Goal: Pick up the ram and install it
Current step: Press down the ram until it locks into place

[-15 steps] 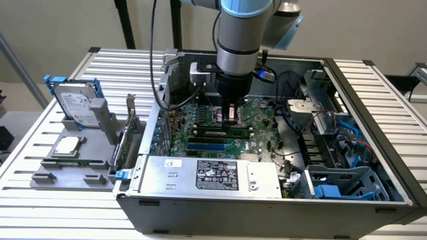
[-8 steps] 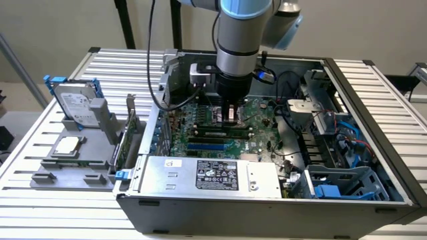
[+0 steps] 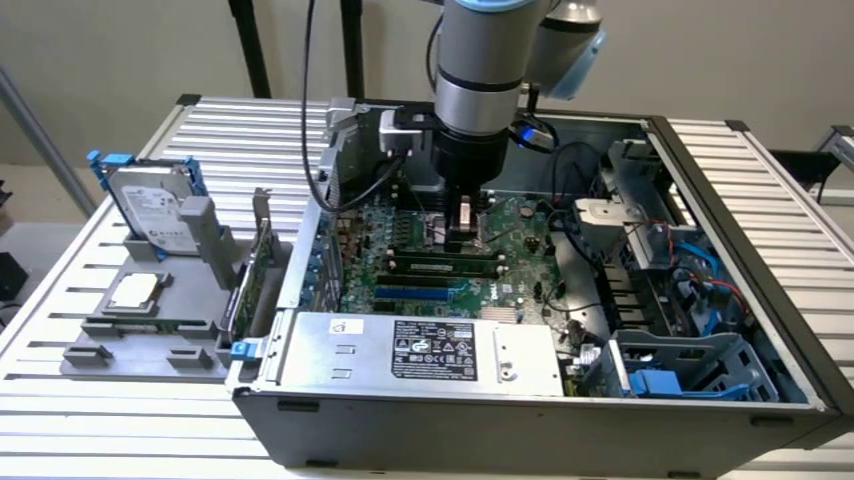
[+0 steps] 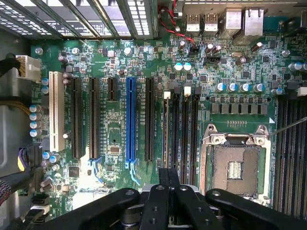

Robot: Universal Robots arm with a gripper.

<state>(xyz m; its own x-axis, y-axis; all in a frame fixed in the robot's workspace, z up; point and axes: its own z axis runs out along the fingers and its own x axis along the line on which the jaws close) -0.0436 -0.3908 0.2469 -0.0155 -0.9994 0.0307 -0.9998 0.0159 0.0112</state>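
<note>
**My gripper sits over the board**

My gripper (image 4: 168,184) is pinched together, holding nothing. Right under it are black slots (image 4: 180,139). The ram (image 3: 447,267) lies in a slot near me. Around is the computer case (image 3: 534,420).

Green motherboard (image 4: 120,143) speckled with silver and blue-topped capacitors (image 4: 182,66). One bright blue expansion slot (image 4: 130,124) among black ones, plus a single white slot (image 4: 56,110). Black gripper (image 4: 168,179). Silver-grey arm (image 3: 487,50) with a pale blue cap. Dark grey computer case (image 3: 534,425). Silver power supply (image 3: 420,350) bearing a black label with white print. Green ram (image 3: 441,266) with dark chips. Blue drive bracket (image 3: 657,383). Silver hard drive (image 3: 150,208) in a blue frame. Grey holder (image 3: 147,330). White-and-grey ribbed table (image 3: 80,420).
</note>
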